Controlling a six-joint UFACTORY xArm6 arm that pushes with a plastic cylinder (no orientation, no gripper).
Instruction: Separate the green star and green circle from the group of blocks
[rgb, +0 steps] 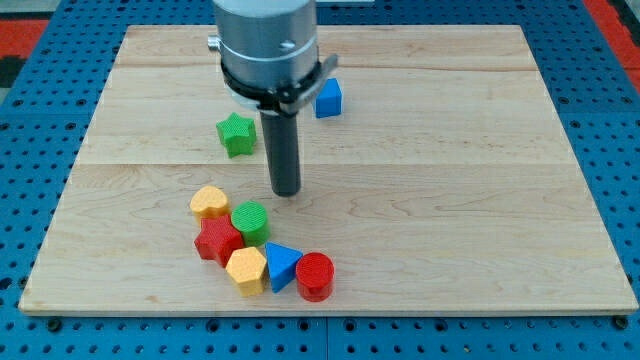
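The green star (237, 134) lies alone on the wooden board (450, 200), left of the rod and apart from the other blocks. The green circle (250, 220) sits in a cluster toward the view's bottom, touching the yellow heart (209, 203) and the red star (217, 241). My tip (287, 192) moves over the board just above and to the right of the green circle, with a small gap, and below right of the green star.
The cluster also holds a yellow hexagon (246, 269), a blue triangle (280, 266) and a red cylinder (314, 276). A blue block (328, 98) sits near the view's top, right of the rod. The arm's grey body (266, 45) hangs over the board's top.
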